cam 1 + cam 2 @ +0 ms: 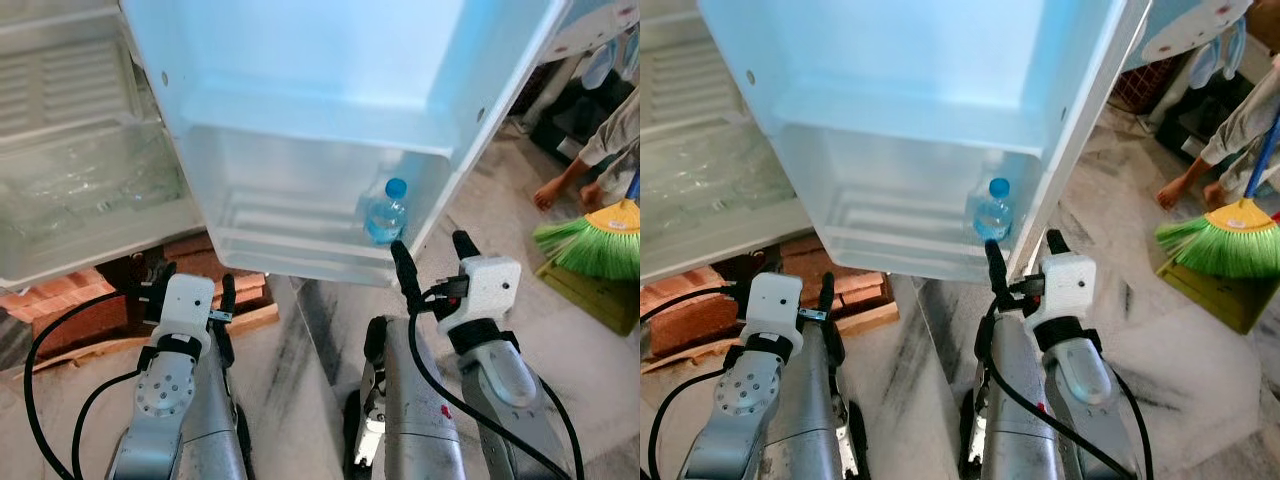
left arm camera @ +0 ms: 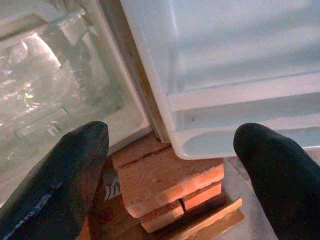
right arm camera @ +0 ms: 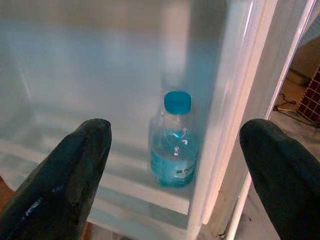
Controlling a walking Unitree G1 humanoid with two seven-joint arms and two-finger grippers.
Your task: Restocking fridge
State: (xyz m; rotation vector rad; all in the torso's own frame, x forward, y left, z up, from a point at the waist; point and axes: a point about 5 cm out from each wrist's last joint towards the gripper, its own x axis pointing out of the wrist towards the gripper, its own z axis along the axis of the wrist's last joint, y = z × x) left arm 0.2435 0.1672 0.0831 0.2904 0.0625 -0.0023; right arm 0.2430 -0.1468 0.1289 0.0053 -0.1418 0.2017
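legible text: none that we can read | clear plastic water bottle with blue cap: we see a blue label band with a small pale patch, its print too blurred to make out

Bright, even daylight; soft blur and haze in wrist views.

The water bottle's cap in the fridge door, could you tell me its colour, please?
Blue; the water bottle's cap shows best in the right wrist view.
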